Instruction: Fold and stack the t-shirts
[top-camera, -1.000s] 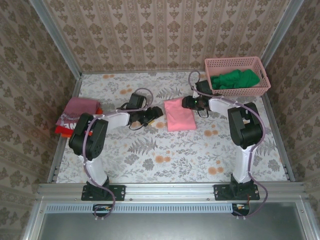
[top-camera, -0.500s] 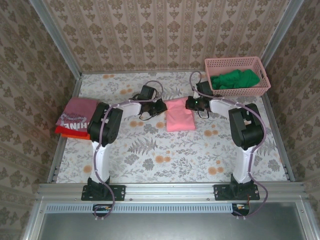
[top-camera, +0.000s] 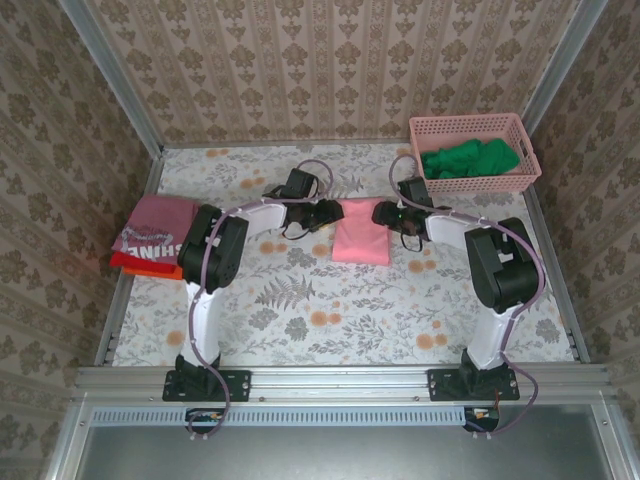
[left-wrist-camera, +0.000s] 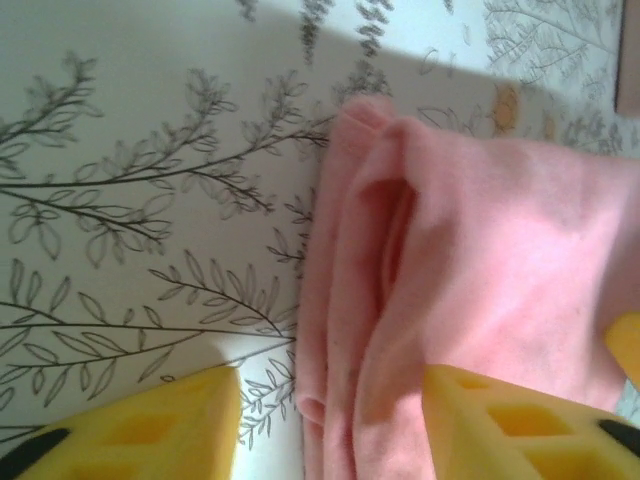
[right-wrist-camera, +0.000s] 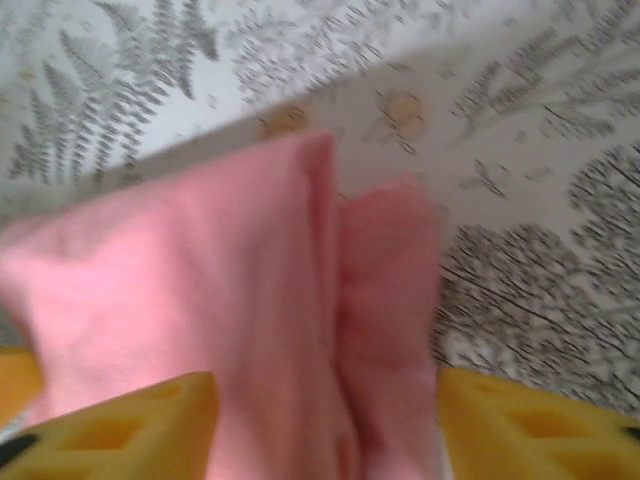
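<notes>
The folded salmon-pink t-shirt (top-camera: 360, 238) lies mid-table. My left gripper (top-camera: 337, 210) is at its far left corner and my right gripper (top-camera: 380, 213) at its far right corner. In the left wrist view the left gripper (left-wrist-camera: 330, 430) stands open, the layered edge of the shirt (left-wrist-camera: 480, 260) between its yellow fingers (left-wrist-camera: 140, 425) with bare table showing beside the cloth. The right gripper (right-wrist-camera: 325, 430) is open too and straddles the edge of the shirt (right-wrist-camera: 200, 290). At the table's left edge a dusty-red t-shirt with white lettering (top-camera: 150, 232) rests on an orange-red one (top-camera: 135, 262).
A pink lattice basket (top-camera: 465, 128) holding green cloth (top-camera: 470, 160) stands at the back right corner. Metal rails frame the floral table (top-camera: 330, 320). Patterned walls rise close behind and at both sides.
The left arm swung right to the pink shirt's far left corner. The right gripper pinched shut less than a second ago and has since opened. The shirt's far edge is a little bunched.
</notes>
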